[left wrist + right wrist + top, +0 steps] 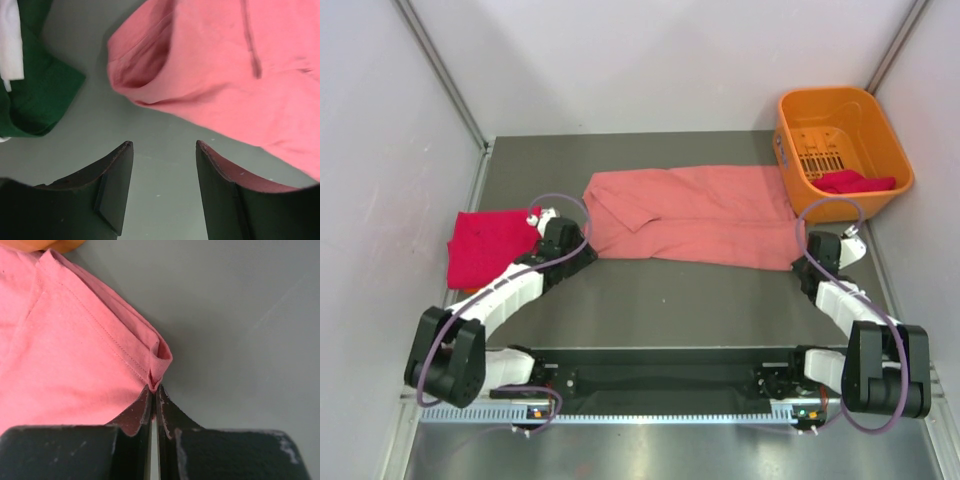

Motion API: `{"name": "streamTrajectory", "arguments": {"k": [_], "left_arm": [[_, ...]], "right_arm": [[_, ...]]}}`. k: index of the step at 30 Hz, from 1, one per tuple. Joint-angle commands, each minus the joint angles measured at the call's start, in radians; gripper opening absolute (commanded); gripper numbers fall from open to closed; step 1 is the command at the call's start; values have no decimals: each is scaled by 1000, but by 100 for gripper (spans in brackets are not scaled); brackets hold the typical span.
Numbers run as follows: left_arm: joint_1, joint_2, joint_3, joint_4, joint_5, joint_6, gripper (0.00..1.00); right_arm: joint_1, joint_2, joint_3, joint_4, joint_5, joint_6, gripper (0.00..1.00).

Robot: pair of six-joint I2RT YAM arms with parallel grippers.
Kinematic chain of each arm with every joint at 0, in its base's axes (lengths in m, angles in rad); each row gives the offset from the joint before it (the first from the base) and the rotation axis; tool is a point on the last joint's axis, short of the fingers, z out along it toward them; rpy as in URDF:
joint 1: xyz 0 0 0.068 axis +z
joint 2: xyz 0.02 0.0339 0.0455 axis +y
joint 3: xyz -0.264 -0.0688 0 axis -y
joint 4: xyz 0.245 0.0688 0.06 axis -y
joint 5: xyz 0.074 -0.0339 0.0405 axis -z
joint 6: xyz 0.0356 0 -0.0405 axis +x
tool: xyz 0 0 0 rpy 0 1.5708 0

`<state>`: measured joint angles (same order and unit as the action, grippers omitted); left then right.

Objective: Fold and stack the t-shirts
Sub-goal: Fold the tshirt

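A large salmon-pink t-shirt lies spread across the middle of the table. My right gripper is shut on its near right hem corner, with a small fold of pink cloth pinched between the fingertips. My left gripper is open and empty at the shirt's near left corner; in the left wrist view its tips sit over bare table just short of the pink cloth. A folded magenta-red shirt lies at the left. Dark green and white cloth show at the left edge of the left wrist view.
An orange plastic basket stands at the back right, close to the shirt's right end, with a magenta cloth inside. Grey walls enclose the table on the left, back and right.
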<state>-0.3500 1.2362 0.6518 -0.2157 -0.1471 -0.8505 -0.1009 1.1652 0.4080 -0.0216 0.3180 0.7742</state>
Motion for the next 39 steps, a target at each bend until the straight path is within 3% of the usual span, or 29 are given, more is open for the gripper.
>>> {"name": "streamTrajectory", "arguments": {"k": [1, 14, 23, 26, 31, 32, 33, 39], "left_arm": [[-6, 37, -27, 142, -19, -35, 58], [-6, 267, 0, 245, -46, -81, 52], [-4, 299, -17, 269, -103, -176, 50], [-3, 321, -6, 225, -143, -248, 34], [-1, 345, -11, 225, -183, -363, 25], [-1, 351, -8, 225, -186, -370, 5], [3, 355, -3, 220, -187, -378, 0], [3, 263, 29, 86, -285, -340, 0]], "right_arm": [[-8, -27, -9, 46, -10, -23, 0], [-6, -27, -12, 55, -17, -35, 0], [-6, -33, -15, 61, -23, -38, 0], [-6, -35, -15, 61, -26, -38, 0], [-6, -36, -21, 66, -28, -36, 0], [-6, -38, -21, 66, -28, -38, 0], [-6, -41, -23, 65, -28, -38, 0], [13, -90, -15, 25, 4, -67, 0]]}}
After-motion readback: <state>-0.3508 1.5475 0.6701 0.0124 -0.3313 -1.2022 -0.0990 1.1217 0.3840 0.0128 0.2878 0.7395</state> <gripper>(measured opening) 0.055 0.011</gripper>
